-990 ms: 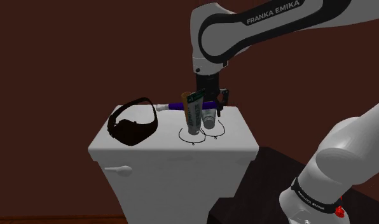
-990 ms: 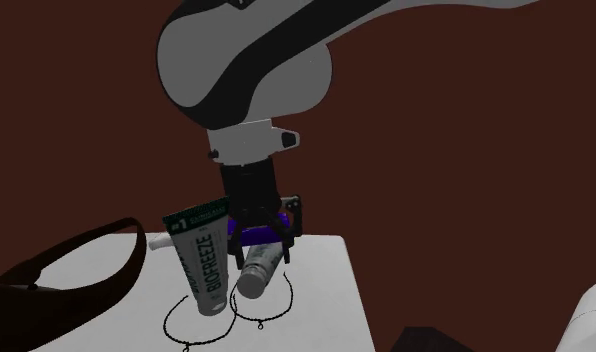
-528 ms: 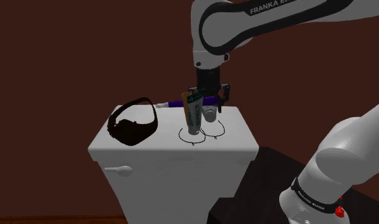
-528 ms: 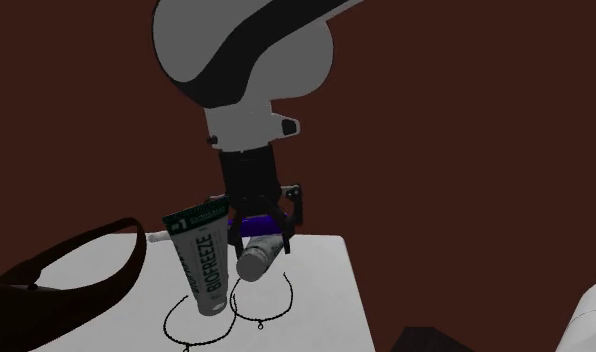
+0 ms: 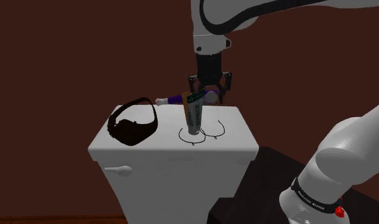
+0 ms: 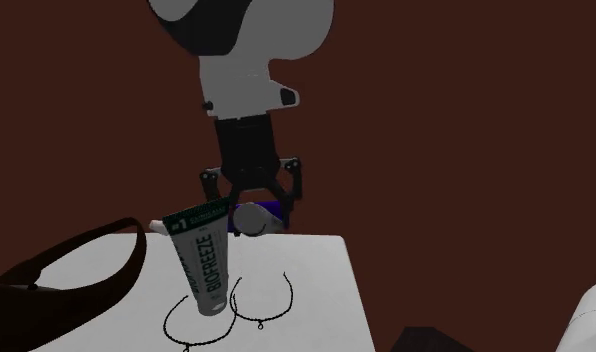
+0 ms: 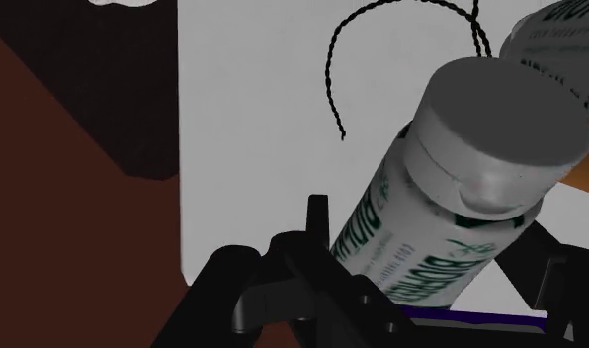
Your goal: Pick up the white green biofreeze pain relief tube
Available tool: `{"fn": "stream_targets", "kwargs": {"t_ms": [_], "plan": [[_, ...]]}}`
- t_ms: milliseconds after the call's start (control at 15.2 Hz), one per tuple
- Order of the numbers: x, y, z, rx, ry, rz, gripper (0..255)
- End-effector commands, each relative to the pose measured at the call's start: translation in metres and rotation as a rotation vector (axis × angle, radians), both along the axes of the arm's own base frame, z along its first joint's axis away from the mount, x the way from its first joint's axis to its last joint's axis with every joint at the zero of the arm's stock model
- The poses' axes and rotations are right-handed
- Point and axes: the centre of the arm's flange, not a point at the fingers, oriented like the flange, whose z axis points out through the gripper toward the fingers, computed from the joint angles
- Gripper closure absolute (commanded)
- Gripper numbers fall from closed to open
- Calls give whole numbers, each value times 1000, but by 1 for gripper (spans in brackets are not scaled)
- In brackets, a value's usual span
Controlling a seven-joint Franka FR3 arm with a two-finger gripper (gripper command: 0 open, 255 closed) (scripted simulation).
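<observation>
The gripper (image 6: 251, 207) is closed on the tube (image 7: 451, 217), its black fingers pressing the body from both sides a little behind the grey cap. The tube is white with green lettering and hangs tilted, cap end away from the hand. It sits above the table's (image 5: 236, 132) back edge and looks clear of the top.

A look-alike tube (image 6: 208, 262) stands upright near the middle of the table. Black goggles (image 5: 132, 122) lie toward the other side, and a purple stick (image 5: 173, 100) is raised off the table along with the tube.

The tube is probably light, with a soft, squeezable body and a slick skin, while the cap and shoulder are stiff. Judging by that, the firmer stretch close to the cap is the better hold. A pinch further down could dent the body and let it swivel or slip.
</observation>
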Motion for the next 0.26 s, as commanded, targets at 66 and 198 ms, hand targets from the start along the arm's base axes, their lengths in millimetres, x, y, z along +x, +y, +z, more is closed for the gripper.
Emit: {"fn": "stream_targets", "kwargs": {"t_ms": [66,198], "plan": [[-1,0,16,0,0,0,255],[-1,0,17,0,0,0,255]]}}
